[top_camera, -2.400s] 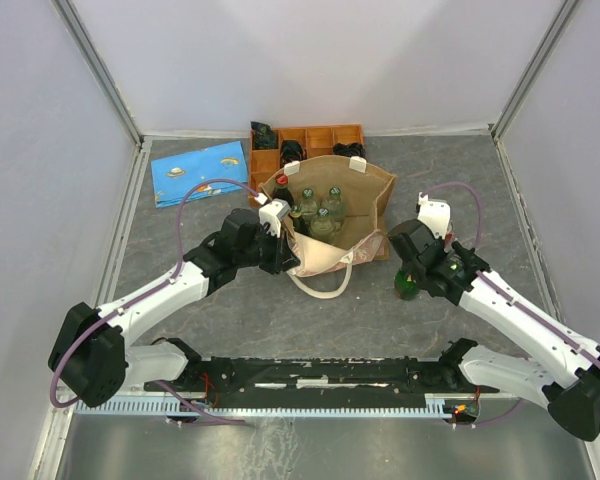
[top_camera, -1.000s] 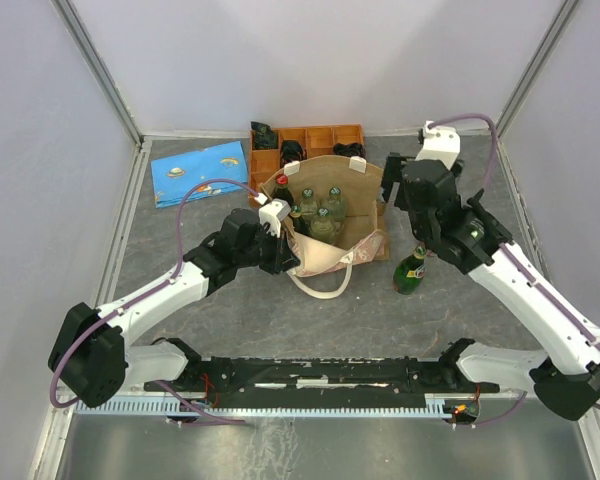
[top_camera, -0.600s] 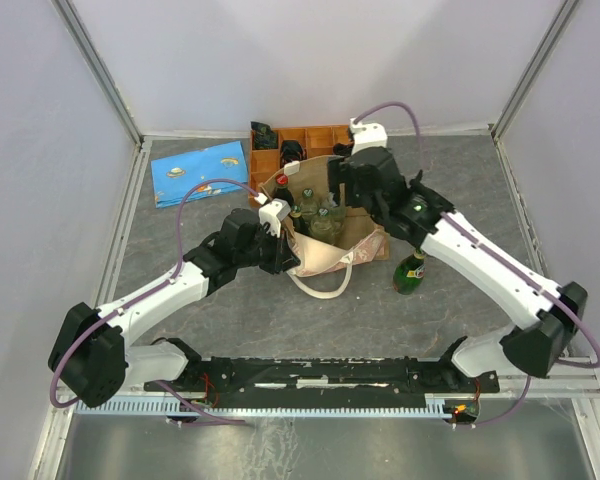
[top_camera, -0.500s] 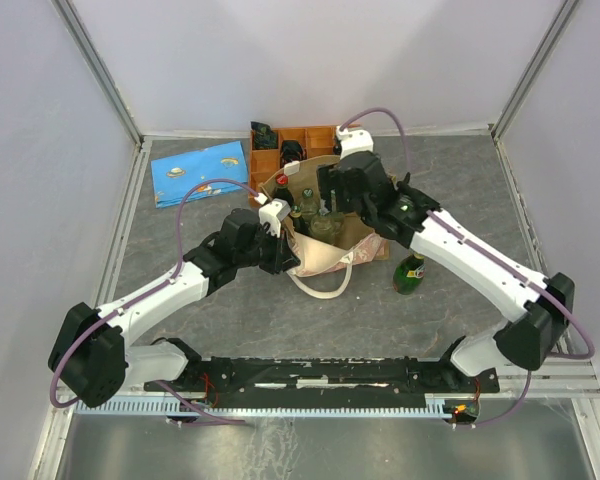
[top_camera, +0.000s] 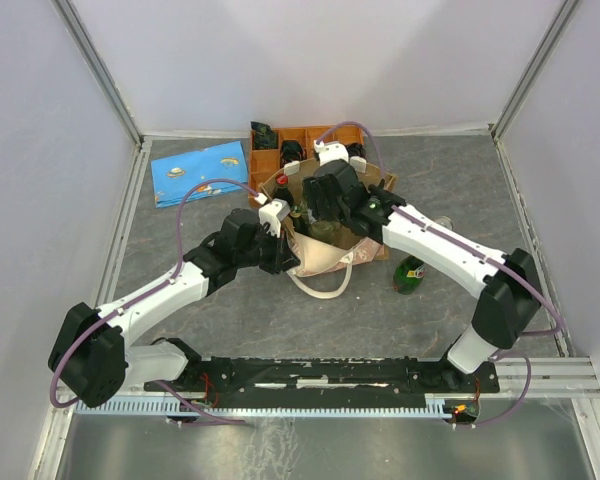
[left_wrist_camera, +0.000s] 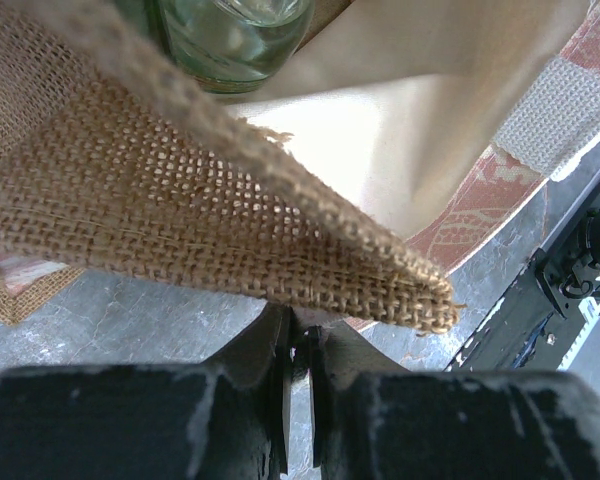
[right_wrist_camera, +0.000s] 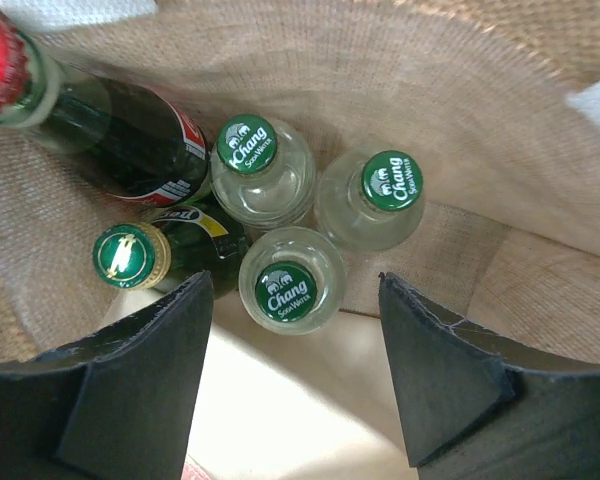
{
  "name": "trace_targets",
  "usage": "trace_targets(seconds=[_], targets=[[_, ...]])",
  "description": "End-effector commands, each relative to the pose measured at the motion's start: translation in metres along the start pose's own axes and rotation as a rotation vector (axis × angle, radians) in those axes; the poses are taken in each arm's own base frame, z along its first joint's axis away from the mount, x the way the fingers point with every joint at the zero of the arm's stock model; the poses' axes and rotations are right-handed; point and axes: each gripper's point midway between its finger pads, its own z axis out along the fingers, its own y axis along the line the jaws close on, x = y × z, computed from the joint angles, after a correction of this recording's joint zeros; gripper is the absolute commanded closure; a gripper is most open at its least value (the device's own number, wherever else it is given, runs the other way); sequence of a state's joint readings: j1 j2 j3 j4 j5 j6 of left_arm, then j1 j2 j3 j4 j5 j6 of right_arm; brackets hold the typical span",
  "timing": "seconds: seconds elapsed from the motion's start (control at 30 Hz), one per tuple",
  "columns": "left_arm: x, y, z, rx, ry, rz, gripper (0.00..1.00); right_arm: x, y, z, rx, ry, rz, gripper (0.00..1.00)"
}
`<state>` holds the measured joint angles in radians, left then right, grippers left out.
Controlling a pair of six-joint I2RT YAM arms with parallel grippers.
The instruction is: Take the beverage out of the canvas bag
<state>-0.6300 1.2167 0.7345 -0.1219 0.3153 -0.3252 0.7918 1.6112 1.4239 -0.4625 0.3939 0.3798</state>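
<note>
Bottles (right_wrist_camera: 392, 180) stand packed together at the bottom of the canvas bag (top_camera: 330, 262), which sits mid-table just near of the orange tray (top_camera: 325, 133). The right gripper (right_wrist_camera: 292, 285) hangs over the bag's mouth with its fingers spread wide, straddling the nearest clear bottle (right_wrist_camera: 285, 290). The left gripper (left_wrist_camera: 298, 340) is pinched on the bag's near-left rim, holding it open. The main risk is crowding. That clear bottle touches its neighbours, and the gold-capped bottle (right_wrist_camera: 130, 255) stands just left of it. A straight descent could therefore land a finger on a cap or wedge it between glass, tipping bottles against the leaning red-capped bottle (right_wrist_camera: 130, 125). Smooth glass may slip if it is gripped low on the neck. If the rim hold lets go, the fabric could sag inward or ride up with the lift. The right forearm also passes near a green bottle (top_camera: 410, 275) on the table (top_camera: 230, 310) and could knock it.
</note>
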Motion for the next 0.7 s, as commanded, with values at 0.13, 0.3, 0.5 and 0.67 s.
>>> trace_targets(seconds=[0.13,0.3,0.5,0.67], targets=[[0.023,0.007,-0.001,-0.034,0.067,-0.054,0.97,0.007,0.011,0.020,-0.011,0.007,0.036,0.31],[0.022,0.007,-0.001,-0.037,0.065,-0.053,0.97,0.017,0.010,0.023,-0.004,0.027,0.036,0.34],[0.023,0.007,-0.002,-0.034,0.067,-0.054,0.97,0.028,0.008,0.030,0.009,0.046,0.021,0.35],[0.025,0.007,-0.002,-0.033,0.071,-0.055,0.97,0.028,0.007,0.037,0.024,0.041,0.009,0.35]])
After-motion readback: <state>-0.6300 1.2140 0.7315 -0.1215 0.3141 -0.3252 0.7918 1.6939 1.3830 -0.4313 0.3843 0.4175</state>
